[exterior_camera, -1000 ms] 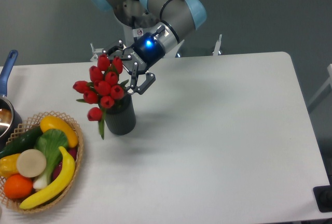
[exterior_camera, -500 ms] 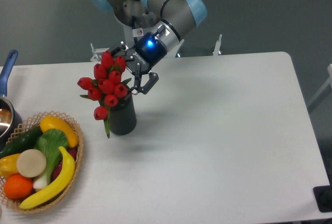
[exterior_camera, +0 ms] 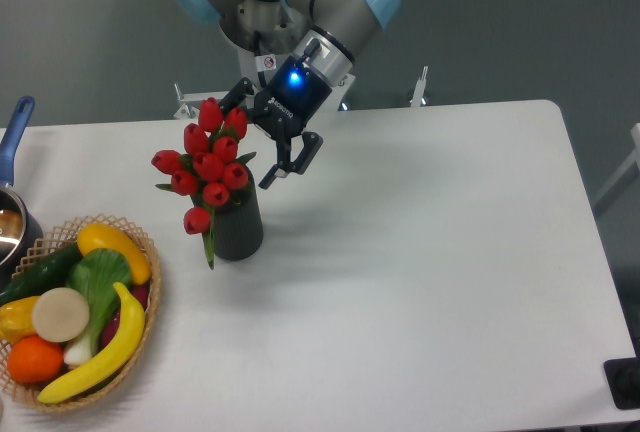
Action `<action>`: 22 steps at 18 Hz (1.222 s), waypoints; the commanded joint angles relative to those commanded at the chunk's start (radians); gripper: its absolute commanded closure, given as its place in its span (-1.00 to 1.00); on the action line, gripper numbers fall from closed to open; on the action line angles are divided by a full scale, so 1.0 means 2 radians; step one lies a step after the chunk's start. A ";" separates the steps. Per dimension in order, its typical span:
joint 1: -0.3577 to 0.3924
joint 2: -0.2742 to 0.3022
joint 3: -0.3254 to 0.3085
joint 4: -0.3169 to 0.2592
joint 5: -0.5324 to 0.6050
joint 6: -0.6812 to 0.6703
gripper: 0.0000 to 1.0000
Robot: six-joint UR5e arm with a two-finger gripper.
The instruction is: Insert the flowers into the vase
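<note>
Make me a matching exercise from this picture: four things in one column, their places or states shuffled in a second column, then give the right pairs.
Things:
1. bunch of red tulip buds
2. dark grey ribbed cylinder vase
3. woven wicker basket of fruit and vegetables
4. two-finger tool

Places or states:
A. at the table's front left corner
B. open, just right of the blooms
C. standing upright on the white table
D. sitting in the vase's mouth

Pairs: 1-D, 2-C, 3-A, 4-B
</note>
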 joint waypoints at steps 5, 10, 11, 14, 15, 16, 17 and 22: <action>0.008 0.036 0.036 -0.013 0.172 -0.013 -1.00; 0.033 -0.008 0.133 -0.080 0.242 -0.013 -1.00; 0.033 -0.027 0.152 -0.091 0.277 -0.008 -1.00; 0.019 -0.119 0.210 -0.097 0.359 0.015 -1.00; 0.015 -0.138 0.222 -0.097 0.377 0.015 -1.00; 0.008 -0.150 0.237 -0.097 0.387 0.015 -1.00; 0.003 -0.164 0.252 -0.098 0.394 0.015 -1.00; 0.004 -0.222 0.321 -0.111 0.417 0.016 -1.00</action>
